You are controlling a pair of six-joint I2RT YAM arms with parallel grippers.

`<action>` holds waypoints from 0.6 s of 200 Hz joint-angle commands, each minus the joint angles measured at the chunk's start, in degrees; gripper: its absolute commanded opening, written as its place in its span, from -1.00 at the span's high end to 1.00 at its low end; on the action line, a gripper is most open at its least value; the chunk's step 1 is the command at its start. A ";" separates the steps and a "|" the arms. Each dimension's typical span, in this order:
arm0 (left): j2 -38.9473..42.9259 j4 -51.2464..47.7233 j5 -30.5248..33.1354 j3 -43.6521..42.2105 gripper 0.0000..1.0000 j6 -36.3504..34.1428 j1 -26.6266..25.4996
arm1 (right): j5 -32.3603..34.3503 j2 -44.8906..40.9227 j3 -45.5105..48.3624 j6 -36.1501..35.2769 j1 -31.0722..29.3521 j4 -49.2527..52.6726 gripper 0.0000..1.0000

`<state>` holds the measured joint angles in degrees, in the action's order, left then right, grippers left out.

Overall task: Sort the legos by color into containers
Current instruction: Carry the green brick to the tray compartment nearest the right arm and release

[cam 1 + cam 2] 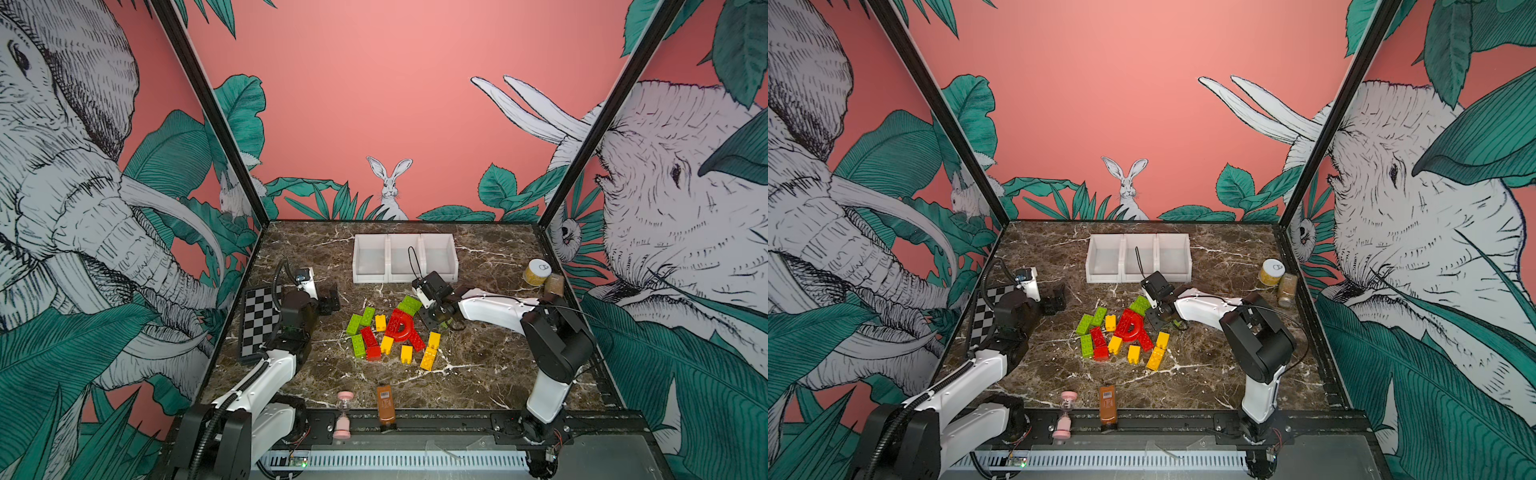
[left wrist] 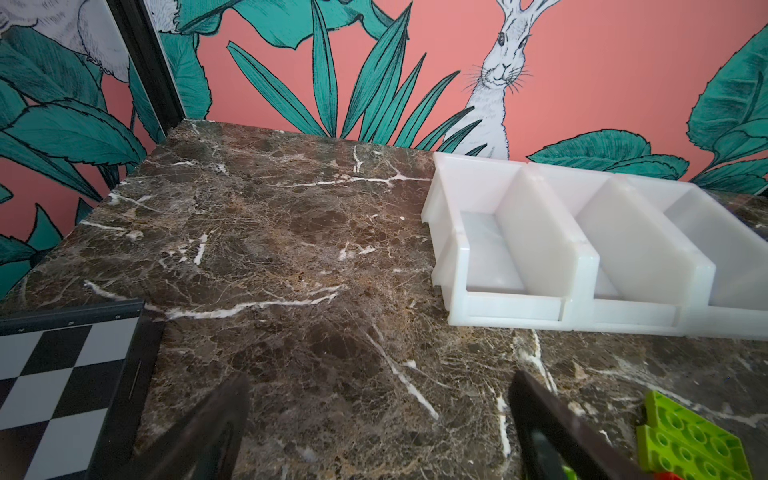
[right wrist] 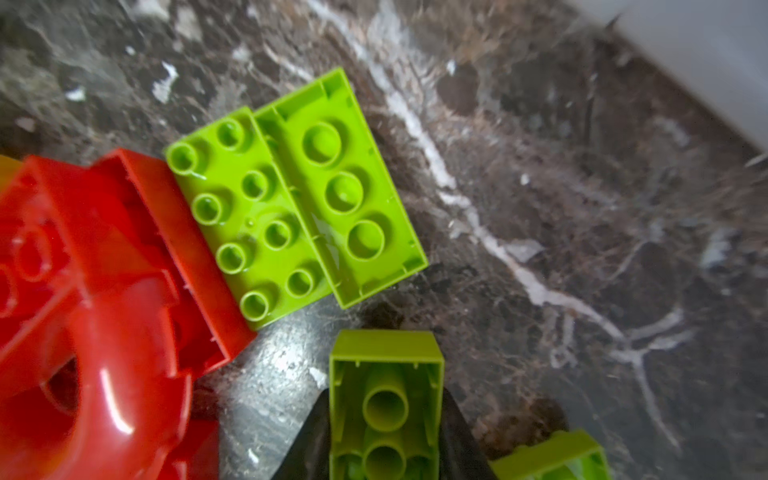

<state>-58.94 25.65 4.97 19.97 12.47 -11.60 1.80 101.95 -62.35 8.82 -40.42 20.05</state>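
Observation:
Red, yellow and lime green legos lie piled mid-table in both top views. The three joined white containers stand behind them with nothing inside. My right gripper is at the pile's far right edge, shut on a lime green brick whose hollow underside faces the camera. Beside it lie two more green bricks and the red arch piece. My left gripper is open over bare marble, left of the pile.
A checkered board lies at the left edge, under the left arm. A brown bottle and a pink hourglass sit at the front edge. A yellow jar and a brown jar stand at the back right.

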 commanded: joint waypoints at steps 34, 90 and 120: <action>1.60 0.70 -0.40 -0.91 -0.96 0.43 -0.49 | -1.26 -9.75 -1.30 -0.26 7.70 -0.54 0.44; 4.98 3.19 -1.22 -3.14 -0.96 -1.40 -0.53 | -6.61 -6.50 -8.45 -2.97 17.56 -5.87 0.46; 5.15 2.82 -1.25 -3.07 -0.96 -1.67 -0.64 | -8.09 -0.80 -15.74 -5.29 19.37 -6.76 0.44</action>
<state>-54.52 26.72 4.29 17.37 11.66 -11.86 -3.70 97.14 -73.21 5.93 -21.63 16.56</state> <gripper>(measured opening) 0.980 0.315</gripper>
